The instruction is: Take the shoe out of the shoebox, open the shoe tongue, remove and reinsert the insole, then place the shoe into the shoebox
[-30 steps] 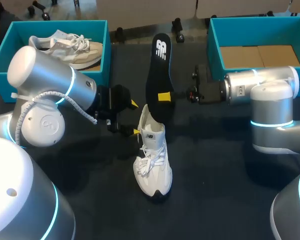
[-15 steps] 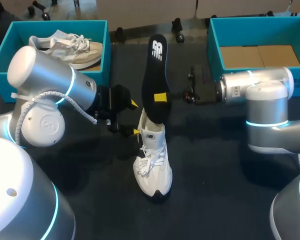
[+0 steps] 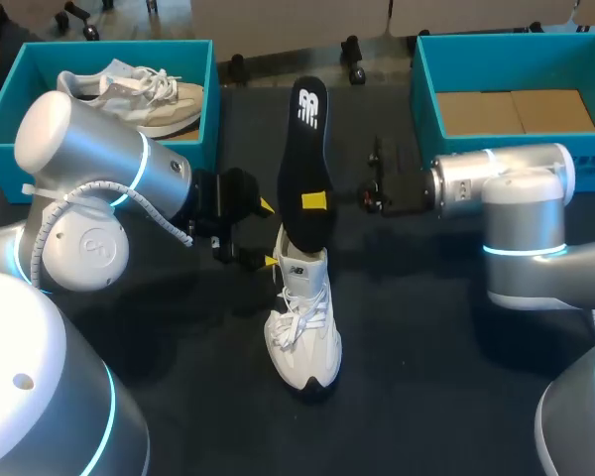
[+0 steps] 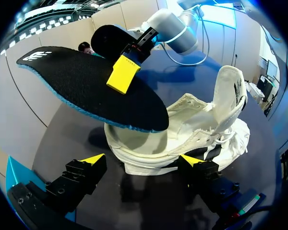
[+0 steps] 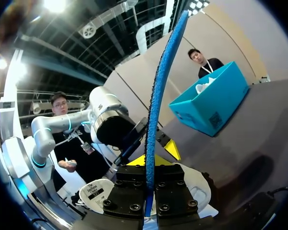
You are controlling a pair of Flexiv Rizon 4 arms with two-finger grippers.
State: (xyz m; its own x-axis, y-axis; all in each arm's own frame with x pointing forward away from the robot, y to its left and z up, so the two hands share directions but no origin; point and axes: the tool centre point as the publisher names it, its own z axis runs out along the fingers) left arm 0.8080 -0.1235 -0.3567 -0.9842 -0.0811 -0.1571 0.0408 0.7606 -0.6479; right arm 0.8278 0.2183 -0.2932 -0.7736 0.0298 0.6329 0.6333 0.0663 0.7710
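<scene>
A white shoe (image 3: 302,317) stands on the dark table, its tongue (image 4: 230,91) pulled up. The black insole (image 3: 305,159) with a blue underside is held tilted, its lower end at the shoe's heel opening (image 4: 149,143). My right gripper (image 3: 317,201) is shut on the insole's middle, clamping it edge-on (image 5: 158,86). My left gripper (image 3: 269,234) stands open just left of the shoe's heel, and its yellow tips (image 4: 93,159) flank the heel without gripping it. The shoe (image 4: 192,129) lies right ahead of its fingers.
A teal shoebox (image 3: 10,109) at the back left holds another light shoe (image 3: 139,94). A second teal shoebox (image 3: 426,94) at the back right has brown cardboard inside. Bare dark table lies in front of the shoe.
My right arm has carried the insole leftward and turned it more upright, bringing its lower end down over the shoe's heel opening. The left arm and the shoe have not moved.
</scene>
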